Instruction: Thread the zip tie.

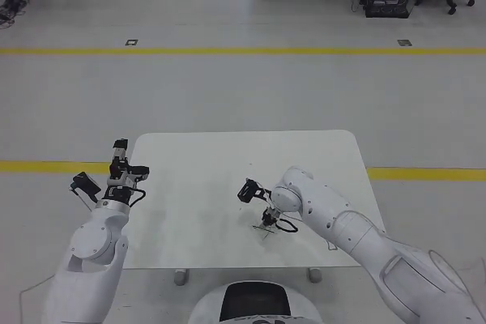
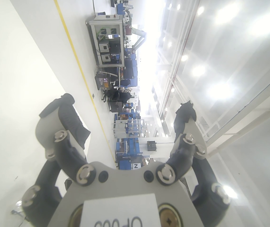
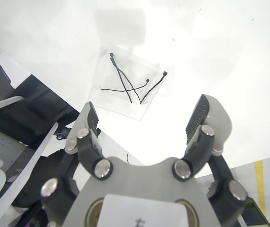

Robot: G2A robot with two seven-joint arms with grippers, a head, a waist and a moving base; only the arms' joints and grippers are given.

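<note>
Okay, your right claw [image 3: 146,111] is spread wide and holds nothing; its ribbed pads [image 3: 197,113] are bare. It hangs over the white surface [image 1: 227,162], toward the edge nearest the robot, tips pointed down at the zip ties [image 3: 125,90]. Those are thin black ties, about four as far as you can count, lying loose and crossing each other on a clear sheet [image 3: 146,68] that lies flat on the surface. Small square heads show at the far ends of three of them. None is threaded into a loop; all lie as open strands. The right claw is near the ties but apart from them, no contact. From the top view the ties are a small dark tangle just beside the right claw's tips, right of the surface's middle. Your left claw [image 2: 125,112] is also wide open and empty. It sits at the left edge of the surface, well apart from the ties and the sheet, pointed away from the robot toward the room, with a yellow line [image 2: 77,57] on the floor running ahead of it.
</note>
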